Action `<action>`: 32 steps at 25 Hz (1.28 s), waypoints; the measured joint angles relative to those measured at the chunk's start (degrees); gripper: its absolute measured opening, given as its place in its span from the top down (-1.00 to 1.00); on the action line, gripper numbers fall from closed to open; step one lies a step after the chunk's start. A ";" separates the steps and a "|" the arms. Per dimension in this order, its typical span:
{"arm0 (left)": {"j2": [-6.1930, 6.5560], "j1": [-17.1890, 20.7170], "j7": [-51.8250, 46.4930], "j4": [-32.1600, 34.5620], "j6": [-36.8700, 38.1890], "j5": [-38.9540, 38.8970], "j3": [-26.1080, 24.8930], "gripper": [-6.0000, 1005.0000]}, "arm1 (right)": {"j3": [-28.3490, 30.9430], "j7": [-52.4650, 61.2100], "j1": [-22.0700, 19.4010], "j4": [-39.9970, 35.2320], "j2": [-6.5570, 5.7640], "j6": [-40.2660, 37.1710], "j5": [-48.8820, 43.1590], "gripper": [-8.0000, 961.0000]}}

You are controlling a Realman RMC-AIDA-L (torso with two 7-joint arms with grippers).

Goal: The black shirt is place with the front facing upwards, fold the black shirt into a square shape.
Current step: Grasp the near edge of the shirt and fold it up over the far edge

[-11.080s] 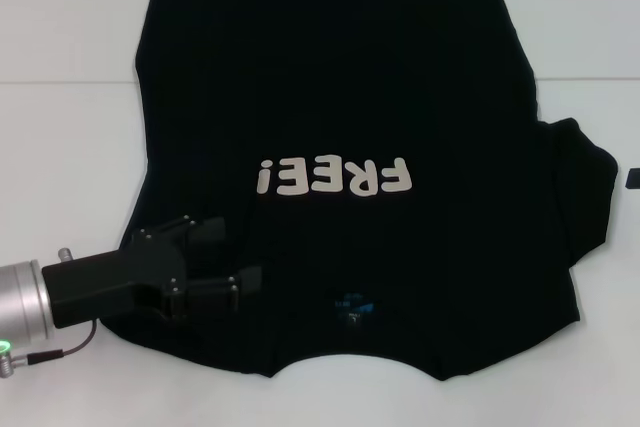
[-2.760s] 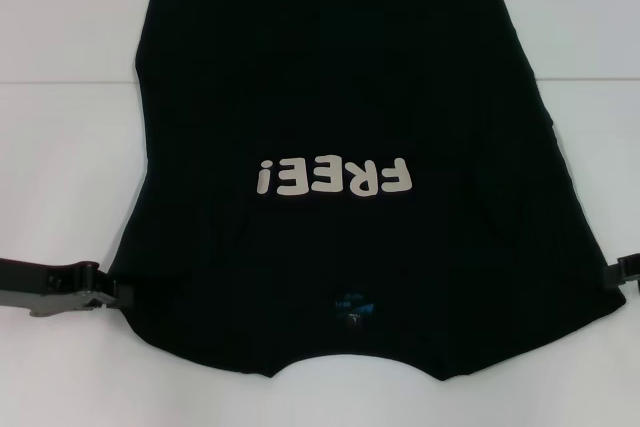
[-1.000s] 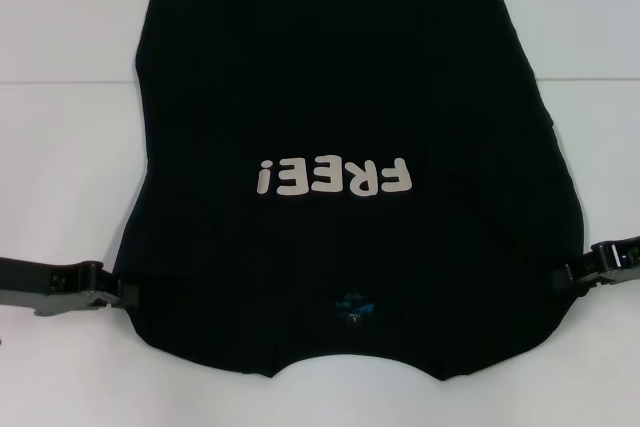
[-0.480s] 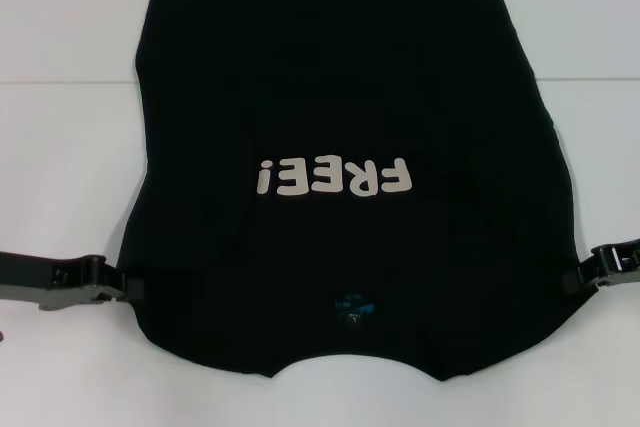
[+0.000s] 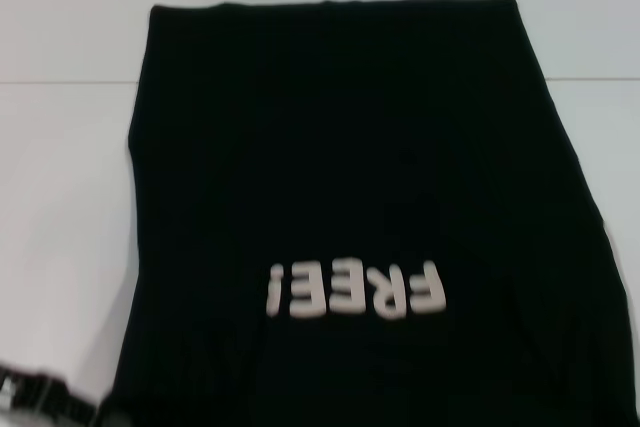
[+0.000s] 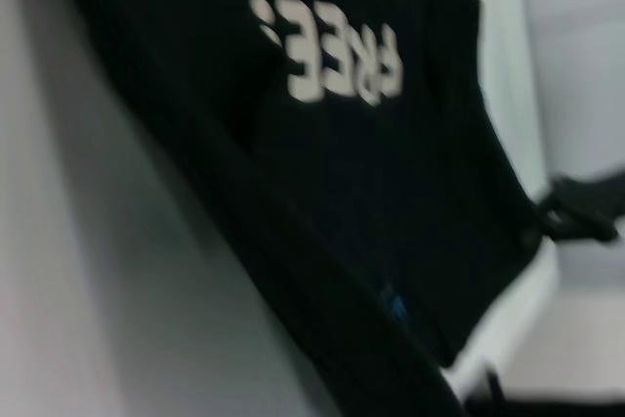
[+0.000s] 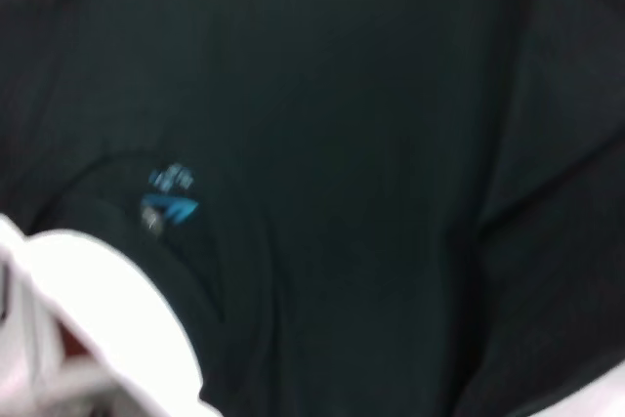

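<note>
The black shirt lies front up on the white table, its off-white "FREE!" letters upside down to me. Its collar end runs off the near edge of the head view. My left gripper shows only partly at the shirt's near left edge. My right gripper is out of the head view; the left wrist view shows it at the shirt's opposite edge. The blue neck label shows in the right wrist view, and in the left wrist view. Both grippers seem to grip the shirt's shoulder edges.
The shirt's far hem lies straight across the table. Bare white table shows on both sides of the shirt and beyond the hem. A seam line crosses the table at the back.
The whole shirt has slid toward me: the letters and the far hem sit much lower in the head view. Both grippers have drawn back with it, the right one out of that view.
</note>
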 joint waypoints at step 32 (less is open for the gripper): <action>-8.40 -7.94 10.08 -2.61 -43.52 -14.44 -25.93 0.93 | 23.18 -9.43 1.17 8.01 4.48 43.74 31.26 0.86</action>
